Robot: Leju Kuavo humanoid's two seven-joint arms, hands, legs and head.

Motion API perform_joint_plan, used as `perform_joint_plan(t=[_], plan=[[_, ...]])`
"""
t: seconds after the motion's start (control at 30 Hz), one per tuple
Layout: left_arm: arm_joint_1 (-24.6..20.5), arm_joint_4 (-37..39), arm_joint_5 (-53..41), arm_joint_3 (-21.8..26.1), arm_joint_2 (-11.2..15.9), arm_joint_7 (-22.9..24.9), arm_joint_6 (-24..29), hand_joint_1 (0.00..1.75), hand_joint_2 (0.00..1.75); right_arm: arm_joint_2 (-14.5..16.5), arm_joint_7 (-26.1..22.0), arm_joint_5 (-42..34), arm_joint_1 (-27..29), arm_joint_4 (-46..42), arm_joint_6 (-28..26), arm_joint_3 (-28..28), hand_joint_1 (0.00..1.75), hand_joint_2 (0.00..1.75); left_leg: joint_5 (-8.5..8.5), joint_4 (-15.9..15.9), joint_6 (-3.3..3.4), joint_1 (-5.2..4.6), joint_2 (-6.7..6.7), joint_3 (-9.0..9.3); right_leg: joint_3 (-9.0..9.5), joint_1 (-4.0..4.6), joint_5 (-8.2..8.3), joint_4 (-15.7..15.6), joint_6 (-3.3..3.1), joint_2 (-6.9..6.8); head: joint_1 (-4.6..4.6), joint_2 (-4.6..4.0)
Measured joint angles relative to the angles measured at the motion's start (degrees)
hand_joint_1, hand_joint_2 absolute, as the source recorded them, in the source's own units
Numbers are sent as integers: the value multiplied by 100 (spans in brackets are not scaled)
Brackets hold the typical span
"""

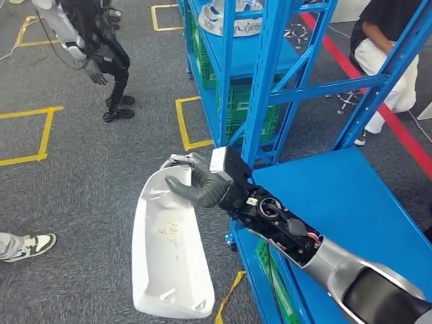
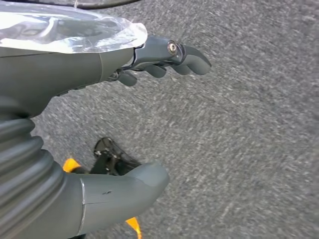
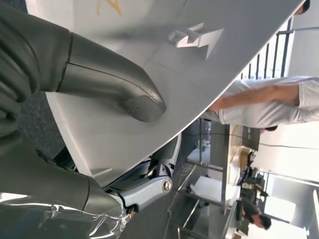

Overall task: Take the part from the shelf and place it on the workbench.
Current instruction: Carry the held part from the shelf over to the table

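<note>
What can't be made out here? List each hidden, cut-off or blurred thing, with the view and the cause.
- White part: the right wrist view's top edge cuts its lower end.
- Right hand: the fingers behind the part are hidden by it in the head view.
- Yellow marking on the part: cut by the right wrist view's edge.
- Left hand: the dark thing beyond it is half covered by the thumb.

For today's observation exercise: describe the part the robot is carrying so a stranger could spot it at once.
Start at the blue shelf and follow the robot's right arm leftward to its right hand. That hand grips the top edge of a large white part hanging over the grey floor. It is the only smooth, curved white shell out there, with faint yellow scribbles.
</note>
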Motion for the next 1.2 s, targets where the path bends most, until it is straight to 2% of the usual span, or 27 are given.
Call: perform_joint_plan(t=[0.03, 0.07, 0.1, 0.13, 0.2, 0.23, 0.3, 0.37, 0.4, 0.47, 0.53, 0.57, 0.6, 0.63, 0.67, 0.73, 0.77, 0.8, 0.87, 0.93, 1.0, 1.03, 1.07, 1.1, 1.13, 1.17, 1.2], plan=[[0, 0, 15, 0, 1, -8, -7, 0, 175, 0, -2, 0, 11, 4, 1, 4, 175, 175, -3, 1, 9, -6, -26, 1, -204, 0, -151, 420, 4, 18, 9, 0], [2, 0, 27, 0, 1, -10, -9, 0, 175, 0, -2, 0, 23, 9, 1, 9, 175, 175, -6, 2, 14, -14, -59, 4, -347, 0, -209, 694, 1, 26, 10, 0], [5, 0, 33, 0, 1, -10, -10, 0, 175, -1, -2, 0, 32, 13, 2, 13, 175, 175, -9, 3, 16, -20, -96, 12, -382, 1, -146, 730, -11, 30, 13, 0], [6, 0, 36, 0, 0, -10, -11, 0, 175, -1, -3, 0, 35, 14, 2, 16, 175, 175, -13, 4, 16, -24, -137, 25, -297, 4, 34, 508, -36, 43, 19, 0], [5, 0, 33, 0, -12, -14, -18, 0, 175, -1, -5, 0, 22, 16, 1, 18, 175, 175, -24, 5, 4, -31, -215, 53, 80, 18, 490, -348, -106, 142, 27, 0], [2, 0, 28, 0, -21, -18, -22, 0, 175, 0, -9, 0, 11, 16, 0, 19, 175, 175, -29, 9, -9, -36, -251, 52, 266, 27, 630, -731, -134, 201, 22, 0], [3, 0, 0, 0, -34, -25, -24, 0, 175, 1, -14, 4, 0, 19, -9, 26, 175, 175, -13, 10, -62, -32, -310, 17, 429, 48, 669, -1048, -161, 258, 9, 0], [17, 0, -38, 0, -32, -28, -10, 0, 175, 5, -16, 13, 1, 20, -29, 33, 175, 175, -2, 11, -122, -18, -353, -10, 459, 42, 680, -1112, -188, 193, 8, 0], [20, 0, -53, 0, -28, -28, -3, 0, 175, 10, -16, 16, -1, 20, -39, 33, 175, 175, -45, 65, -147, -19, -322, -36, 474, 30, 699, -1145, -211, 157, -1, 0], [6, 0, -69, 0, -18, -31, 3, 0, 175, 17, -24, 17, -8, 20, -52, 34, 175, 175, -313, 523, -193, -22, -187, -254, 500, 8, 732, -1203, -258, 62, -43, 0], [-1, 0, -74, 0, -19, -34, 5, 0, 175, 20, -31, 17, 0, 20, -53, 38, 175, 175, -670, 1355, -237, -18, -87, -678, 491, 18, 732, -1208, -278, -44, -80, 0], [8, 0, -75, 0, -20, -34, 5, 0, 175, 20, -31, 17, 9, 21, -53, 40, 175, 175, -755, 1663, -254, -12, -69, -844, 487, 20, 730, -1208, -280, -99, -86, 0], [18, 0, -75, 0, -22, -33, 5, 0, 175, 20, -31, 17, 14, 21, -52, 43, 175, 175, -733, 1764, -268, -3, -53, -911, 484, 20, 727, -1207, -281, -153, -90, 0], [25, 0, -75, 0, -21, -33, 5, 0, 175, 21, -31, 17, 16, 22, -52, 44, 175, 175, -604, 1614, -279, 8, -27, -847, 486, 19, 722, -1206, -278, -206, -94, 0], [26, 0, -75, 0, -16, -33, 5, 0, 175, 22, -31, 17, 15, 21, -52, 44, 175, 175, -401, 1244, -285, 18, 33, -665, 493, 17, 712, -1201, -267, -261, -95, 0], [10, 0, -76, 0, -7, -33, 5, 0, 175, 25, -32, 17, 7, 20, -53, 44, 175, 175, -69, 387, -268, 15, 270, -232, 503, 39, 674, -1175, -218, -361, -104, 0], [3, 0, -76, 0, -5, -34, 5, 0, 175, 27, -32, 17, 2, 20, -53, 43, 175, 175, 10, 123, -239, 4, 339, -101, 509, 55, 654, -1161, -187, -404, -97, 0], [0, 0, -77, 0, -5, -35, 5, 0, 175, 28, -33, 17, -1, 20, -53, 43, 175, 175, 23, 20, -205, -10, 362, -56, 515, 72, 635, -1150, -158, -445, -87, 0], [6, 0, -77, 0, -4, -33, 5, 0, 175, 33, -34, 19, -3, 20, -50, 43, 175, 175, 32, 18, -125, -21, 229, -61, 533, 68, 602, -1144, -105, -520, -62, 0], [7, 0, -78, 0, -2, -32, 5, 0, 175, 35, -37, 22, -6, 20, -50, 43, 175, 175, 46, 2, -56, -3, 120, -46, 460, 34, 444, -954, -44, -363, -41, 0], [-6, 0, -78, 0, 0, -31, 5, 0, 175, 35, -43, 24, -3, 21, -52, 42, 175, 175, 52, -6, -9, 11, 12, -36, 163, 13, 79, -279, -5, -78, -5, 0], [-11, 0, -79, 0, 0, -28, 5, 0, 175, 35, -46, 24, 7, 25, -51, 42, 175, 175, 52, -5, 4, 9, -49, -36, -43, 13, -112, 175, -2, -3, 8, 0], [-11, 0, -79, 0, 0, -25, 5, 0, 175, 35, -49, 24, 22, 32, -50, 43, 175, 175, 51, -4, 8, 4, -120, -35, -221, 13, -225, 539, -4, 25, 14, 0], [-6, 0, -79, 0, 0, -21, 5, 0, 175, 35, -53, 25, 34, 40, -50, 43, 175, 175, 50, -3, 9, 0, -197, -32, -315, 13, -227, 708, -15, 36, 17, 0], [-2, 0, -79, 0, 1, -17, 5, 0, 175, 35, -57, 25, 42, 48, -49, 43, 175, 175, 50, -1, 9, -2, -277, -26, -299, 13, -112, 635, -32, 48, 20, 0], [1, 0, -80, 0, 0, -15, 5, 0, 175, 35, -64, 25, 42, 51, -49, 43, 175, 175, 49, 0, 8, -3, -357, -16, -172, 13, 100, 325, -57, 82, 24, 0], [1, 0, -82, 0, -5, -15, 5, 0, 175, 35, -72, 26, 35, 52, -49, 42, 175, 175, 49, 0, 4, 1, -431, -8, 20, 12, 344, -123, -87, 182, 28, 0]])
